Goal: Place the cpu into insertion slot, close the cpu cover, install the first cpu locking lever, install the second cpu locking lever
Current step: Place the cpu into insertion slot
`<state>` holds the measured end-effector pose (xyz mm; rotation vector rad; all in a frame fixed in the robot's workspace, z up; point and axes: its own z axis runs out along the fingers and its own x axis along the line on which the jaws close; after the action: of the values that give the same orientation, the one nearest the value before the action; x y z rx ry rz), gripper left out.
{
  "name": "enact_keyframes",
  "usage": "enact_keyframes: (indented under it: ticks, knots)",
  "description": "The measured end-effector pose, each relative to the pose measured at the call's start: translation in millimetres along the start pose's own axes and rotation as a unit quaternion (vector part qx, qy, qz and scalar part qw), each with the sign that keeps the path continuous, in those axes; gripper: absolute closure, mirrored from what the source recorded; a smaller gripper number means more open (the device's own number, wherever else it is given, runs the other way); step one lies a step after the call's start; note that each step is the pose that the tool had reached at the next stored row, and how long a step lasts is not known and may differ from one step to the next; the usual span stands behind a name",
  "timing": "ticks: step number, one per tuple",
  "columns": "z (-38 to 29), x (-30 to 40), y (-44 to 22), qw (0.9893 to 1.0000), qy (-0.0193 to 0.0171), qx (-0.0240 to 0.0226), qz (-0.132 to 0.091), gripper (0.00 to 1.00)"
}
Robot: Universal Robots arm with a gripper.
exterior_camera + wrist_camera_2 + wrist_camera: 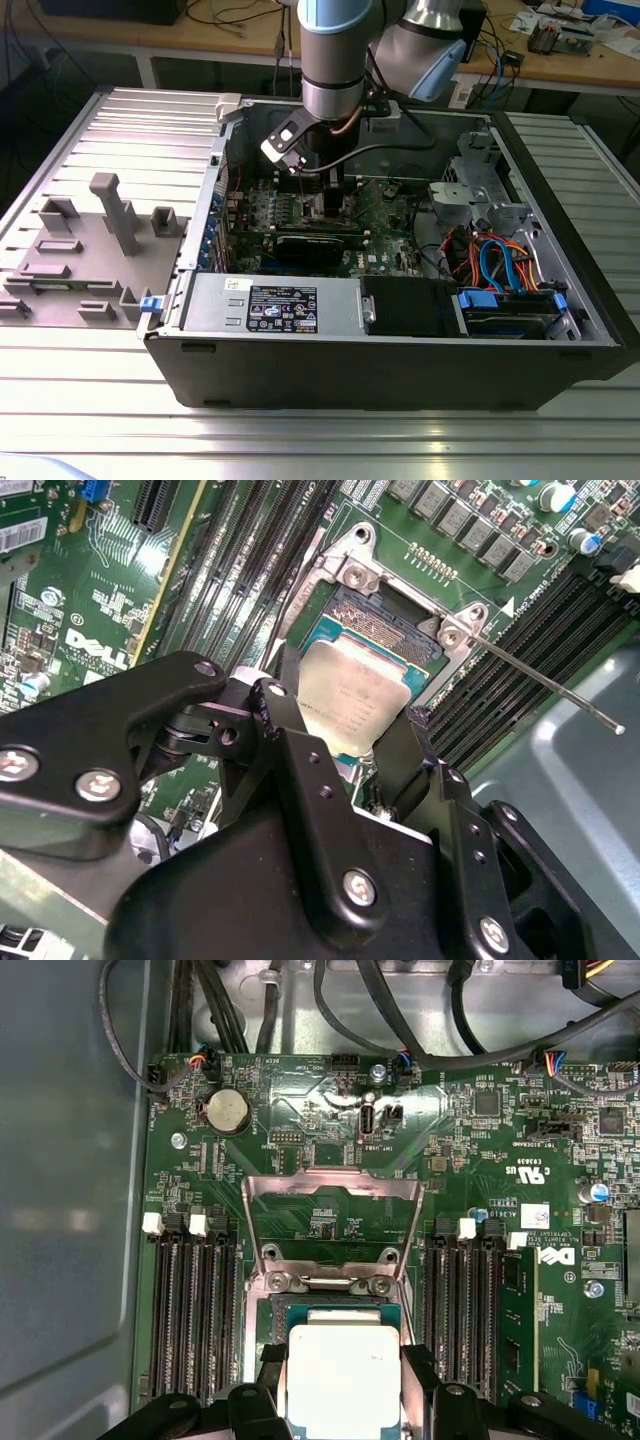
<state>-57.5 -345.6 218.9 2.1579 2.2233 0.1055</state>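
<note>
My gripper point(333, 190) reaches down into the open computer case over the green motherboard point(385, 215). In both wrist views its black fingers point(268, 1380) stand on either side of the cpu point(345, 1375), a silver-grey square chip, and are shut on it. The cpu point(350, 705) hangs just above the insertion slot point(385, 630), partly covering it. The slot's dark socket point(335, 1310) shows beyond the chip's edge. The cpu cover point(330, 1180) stands flipped open behind the slot. A thin locking lever point(545, 683) sticks out beside the slot, unlatched.
Black memory slots point(190, 1310) flank the socket on both sides. A long black card point(315, 245), a power supply point(280, 305) and a drive bay with blue and orange cables point(495, 265) fill the case. A grey fixture tray point(90, 250) lies at the exterior view's left.
</note>
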Motion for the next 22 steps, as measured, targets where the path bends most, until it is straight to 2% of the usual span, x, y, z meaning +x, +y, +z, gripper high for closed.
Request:
enact_keyframes:
  ticks: [3,6,14,22]
  knots:
    - [1.8,0.4,-0.5,1.0000,-0.0001,0.0000,0.000,0.46]
    - [6.6,3.0,-4.2,1.0000,-0.0002,0.0000,0.000,0.46]
    - [15.6,4.8,-5.4,1.0000,-0.0005,0.0000,0.003,0.46]
    - [18.5,5.9,-4.6,1.0000,-0.0018,-0.0002,0.009,0.46]
